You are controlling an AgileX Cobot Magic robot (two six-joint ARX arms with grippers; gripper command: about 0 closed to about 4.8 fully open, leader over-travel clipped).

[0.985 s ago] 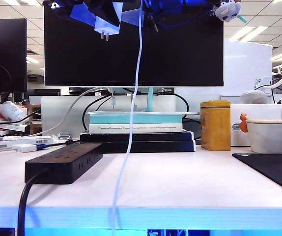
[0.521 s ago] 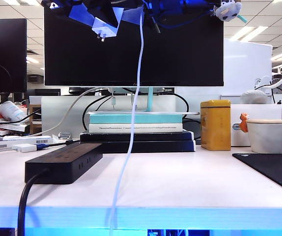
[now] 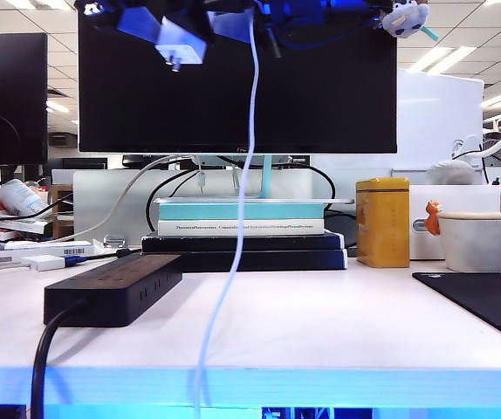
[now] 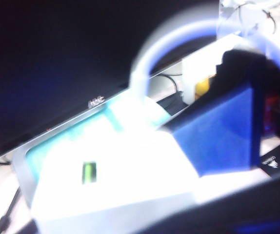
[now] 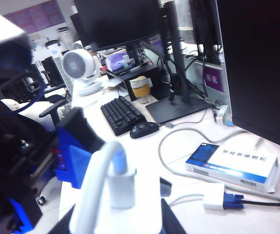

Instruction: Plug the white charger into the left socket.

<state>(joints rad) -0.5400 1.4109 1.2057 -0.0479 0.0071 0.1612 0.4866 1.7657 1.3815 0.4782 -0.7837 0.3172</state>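
High above the black power strip (image 3: 115, 286), the light, rigid white charger (image 3: 179, 48) sits between the right gripper (image 5: 130, 214) and left gripper (image 3: 159, 22); grips look blurred, so hold its flat sides.

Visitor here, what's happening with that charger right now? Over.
Left gripper, right gripper both high at white charger; which grips, unclear. Charger aloft, unplugged, cable dangling past table edge. Nothing over black power strip.

Bright ceiling lights (image 3: 447, 57) shine on the sharp exterior view, while the left wrist view is blurry and the white plastic charger block (image 4: 115, 190) glares too bright there.
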